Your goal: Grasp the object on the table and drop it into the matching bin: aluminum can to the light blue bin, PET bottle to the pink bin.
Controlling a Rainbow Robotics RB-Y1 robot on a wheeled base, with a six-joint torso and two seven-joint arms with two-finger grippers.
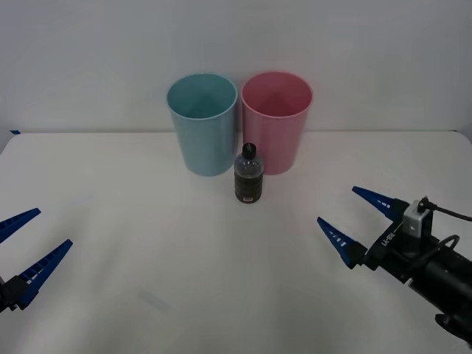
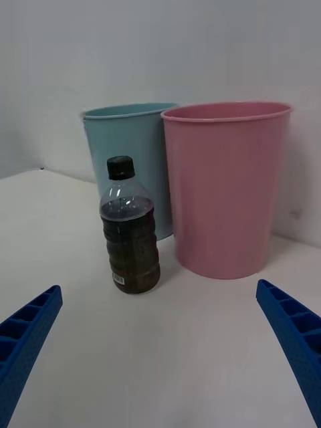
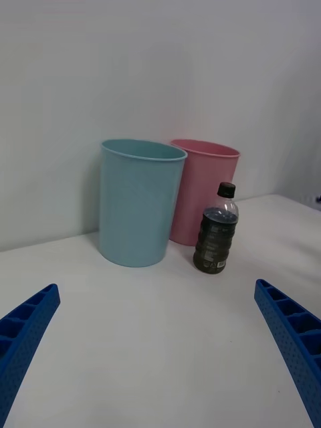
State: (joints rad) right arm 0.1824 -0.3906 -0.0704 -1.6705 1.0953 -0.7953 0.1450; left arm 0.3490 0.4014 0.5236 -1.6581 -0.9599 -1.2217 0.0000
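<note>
**Bottle upright before the two bins, both grippers spread wide**

The PET bottle (image 1: 249, 174) stands upright on the white table (image 1: 147, 243), just above the centre of the front view. It has a black cap, a clear shoulder and a dark wrap-around label over most of its body. It sits in front of the gap between the two bins, close to both and slightly toward the pink one; whether it touches either cannot be told.

The light blue bin (image 1: 203, 122) stands upright at the upper centre-left of the front view, with the pink bin (image 1: 276, 120) beside it at the upper centre-right. Their rims nearly meet. Both are at the far edge of the table, against a pale wall.

The right gripper (image 1: 348, 218) is in the lower right of the front view, above the table and well apart from the bottle. Its two blue ribbed fingers are spread wide and hold nothing. In the right wrist view the bottle (image 2: 130, 231) stands ahead between the two fingers, with the light blue bin (image 2: 225, 190) behind it.

The left gripper (image 1: 28, 245) is at the lower left edge of the front view, far from the bottle, its blue fingers also parted and empty. In the left wrist view the bottle (image 3: 216, 231) stands in front of the pink bin (image 3: 200, 187), next to the light blue bin (image 3: 138, 200).
</note>
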